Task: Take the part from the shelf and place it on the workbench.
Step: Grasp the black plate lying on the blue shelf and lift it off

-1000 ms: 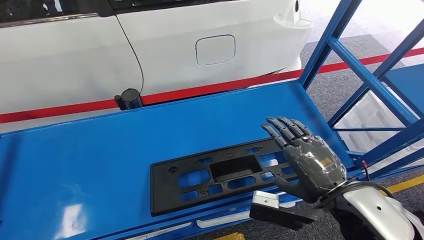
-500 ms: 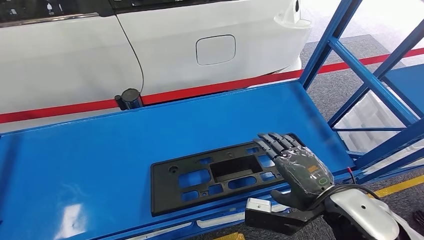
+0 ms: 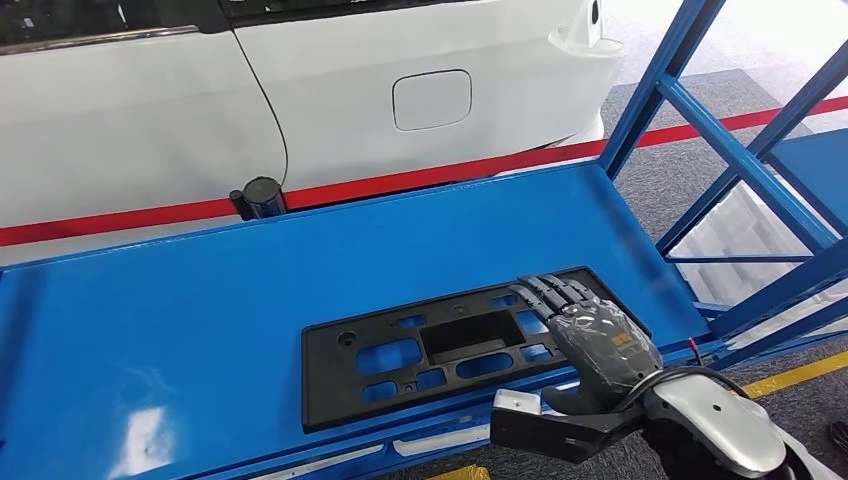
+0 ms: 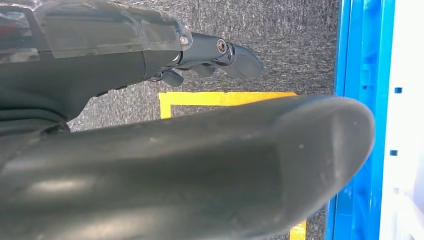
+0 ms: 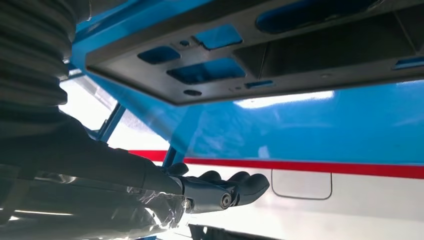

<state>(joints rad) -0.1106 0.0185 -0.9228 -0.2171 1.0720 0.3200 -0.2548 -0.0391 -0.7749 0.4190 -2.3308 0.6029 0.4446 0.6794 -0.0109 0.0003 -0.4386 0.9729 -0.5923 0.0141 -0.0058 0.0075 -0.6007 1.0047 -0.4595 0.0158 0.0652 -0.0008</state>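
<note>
Now lower right robot hand [image 3: 598, 340], fingers spread, holding nothing, over 3 o'clock end of flat black plastic bracket plate [image 3: 445, 345] lying on blue metal shelf [image 3: 200, 300]. Close on near edge; lift level.

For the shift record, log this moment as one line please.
phase: reaching | right hand open over near end of black part | part flat on blue shelf | left hand low, holds nothing

White car [image 3: 330, 90] behind — red floor line [image 3: 420, 180] beneath it
</note>
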